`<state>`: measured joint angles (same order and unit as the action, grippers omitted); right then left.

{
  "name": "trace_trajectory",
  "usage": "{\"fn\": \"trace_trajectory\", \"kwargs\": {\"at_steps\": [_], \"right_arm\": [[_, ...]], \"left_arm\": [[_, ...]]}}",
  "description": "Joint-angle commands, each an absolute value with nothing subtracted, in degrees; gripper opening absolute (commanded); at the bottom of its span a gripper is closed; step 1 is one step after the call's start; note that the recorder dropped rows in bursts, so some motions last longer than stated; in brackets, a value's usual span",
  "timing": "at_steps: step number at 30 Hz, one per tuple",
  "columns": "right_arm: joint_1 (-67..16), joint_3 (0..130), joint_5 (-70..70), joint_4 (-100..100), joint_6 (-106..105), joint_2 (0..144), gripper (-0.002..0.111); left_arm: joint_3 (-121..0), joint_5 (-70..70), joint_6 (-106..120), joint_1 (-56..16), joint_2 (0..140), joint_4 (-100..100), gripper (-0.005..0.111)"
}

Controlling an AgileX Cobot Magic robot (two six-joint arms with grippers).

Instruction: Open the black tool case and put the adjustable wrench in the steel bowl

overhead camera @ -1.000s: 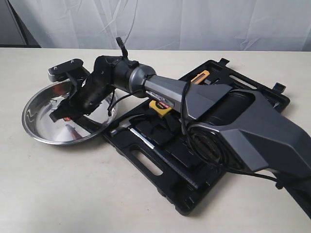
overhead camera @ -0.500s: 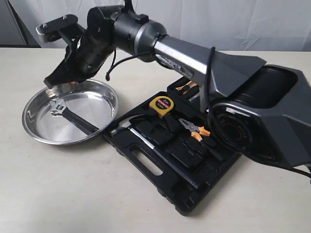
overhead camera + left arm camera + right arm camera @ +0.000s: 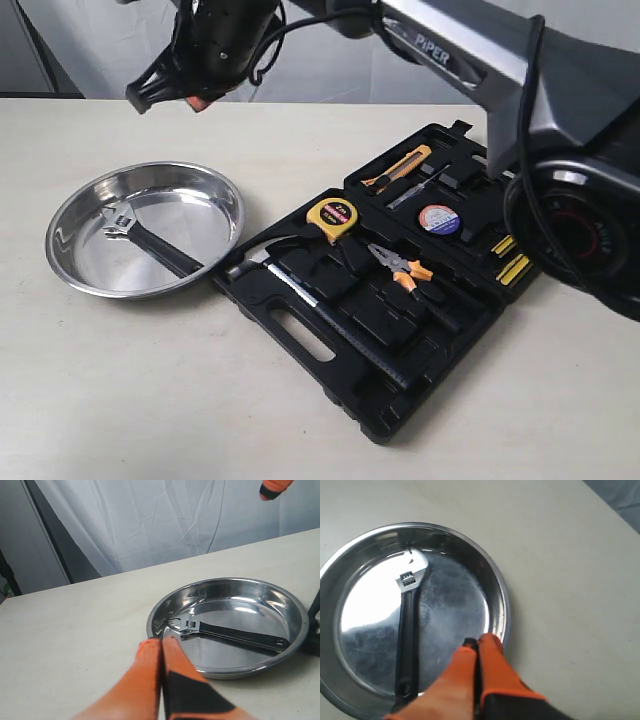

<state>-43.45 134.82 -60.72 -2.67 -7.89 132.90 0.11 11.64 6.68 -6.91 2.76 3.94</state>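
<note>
The steel bowl (image 3: pixel 190 210) sits on the table left of the open black tool case (image 3: pixel 262 300). The adjustable wrench (image 3: pixel 150 243) lies loose inside the bowl, silver head toward the far left rim, handle end on the rim nearest the case. My right gripper (image 3: pixel 165 98) hangs high above the bowl's far side, shut and empty; its wrist view looks down past its closed gripper (image 3: pixel 477 642) at the wrench (image 3: pixel 409 625) and bowl (image 3: pixel 502 600). My left gripper (image 3: pixel 161 641) is shut and empty, held above the table short of the bowl (image 3: pixel 227 582), pointing at the wrench (image 3: pixel 225 634). It is outside the exterior view.
The case's recesses hold a yellow tape measure (image 3: pixel 333 215), orange-handled pliers (image 3: pixel 405 270), a hammer (image 3: pixel 320 310), an orange utility knife (image 3: pixel 400 168) and a round tape roll (image 3: pixel 438 218). The right arm spans overhead from the right. A white curtain hangs behind the table.
My right gripper has risen from inside the bowl to well above it, leaving the wrench lying in the bowl. The arm now covers only the case's right end.
</note>
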Motion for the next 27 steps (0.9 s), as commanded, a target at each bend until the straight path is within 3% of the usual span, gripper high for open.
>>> {"fn": "trace_trajectory", "kwargs": {"at_steps": [1,18,27], "right_arm": [[-42.43,135.12,-63.69,1.22,-5.42,129.15,-0.001],[-42.29,134.17,-69.96,15.45,-1.84,105.34,-0.001],[-37.75,118.74,-69.96,21.14,3.36,95.51,-0.001]], "left_arm": [[0.0,11.13,6.46,-6.95,2.37,3.98,0.0],[0.0,11.13,6.46,-6.95,2.37,3.98,0.0],[0.0,11.13,6.46,-6.95,2.37,3.98,0.0]]}}
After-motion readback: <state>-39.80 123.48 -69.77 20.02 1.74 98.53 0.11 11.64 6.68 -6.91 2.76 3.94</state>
